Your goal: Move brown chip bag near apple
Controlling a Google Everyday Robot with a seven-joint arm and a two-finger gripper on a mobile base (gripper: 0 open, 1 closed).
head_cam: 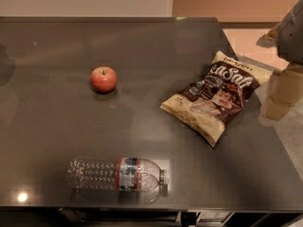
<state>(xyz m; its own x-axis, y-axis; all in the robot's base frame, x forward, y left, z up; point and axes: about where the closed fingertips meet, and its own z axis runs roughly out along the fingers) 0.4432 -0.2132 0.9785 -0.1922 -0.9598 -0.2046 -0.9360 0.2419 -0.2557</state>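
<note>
The brown chip bag point(217, 96) lies flat on the right side of the dark table point(142, 46), with a dark centre, cream ends and white lettering. The small red apple point(103, 79) stands left of centre, well apart from the bag. My gripper point(283, 94), cream-tan under a grey arm, hangs at the right edge of the view. It is just right of the bag, beyond the table's right edge, and holds nothing that I can see.
A clear plastic water bottle point(116, 174) with a red and blue label lies on its side near the table's front edge. The table's right edge runs just past the bag, with a light floor point(251, 41) beyond it.
</note>
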